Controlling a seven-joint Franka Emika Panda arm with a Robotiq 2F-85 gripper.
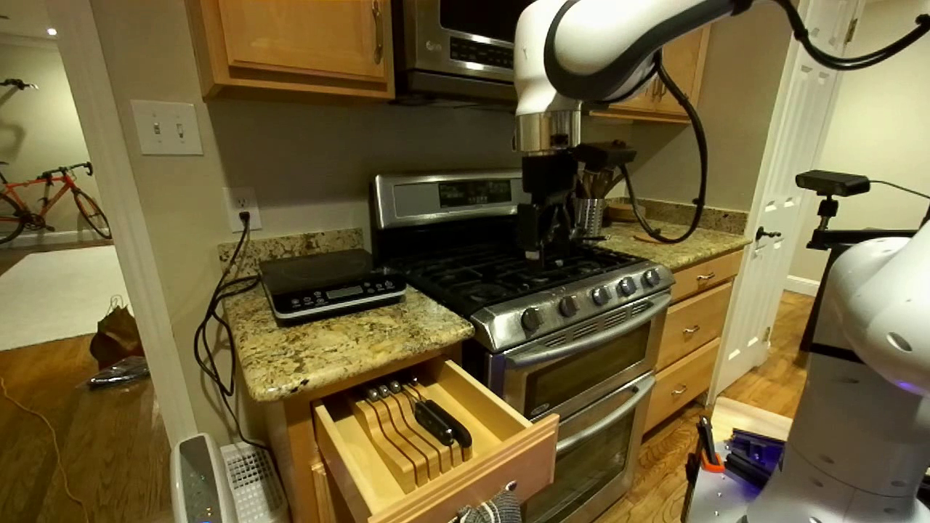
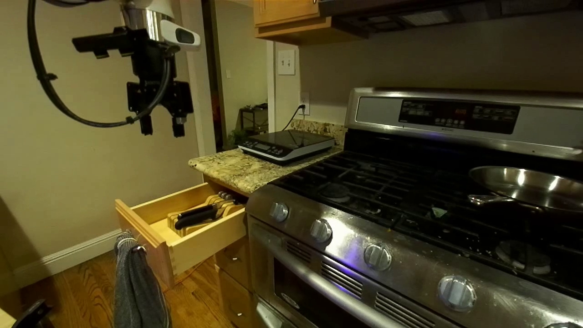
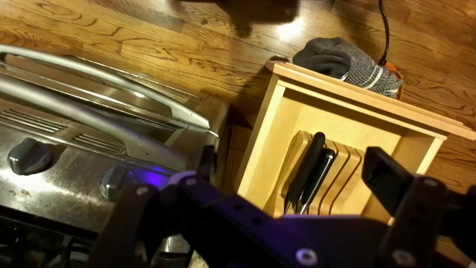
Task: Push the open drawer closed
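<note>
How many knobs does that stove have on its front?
5, in a row along the stove: the first knob nearest the open drawer, the second knob next, the third knob in the middle, then the fourth knob, and the fifth knob at the far end.

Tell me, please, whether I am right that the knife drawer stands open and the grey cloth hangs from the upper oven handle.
Not quite: the hanging place is wrong. The grey cloth hangs at the front of the knife drawer, as an exterior view shows; the drawer does stand open.
</note>
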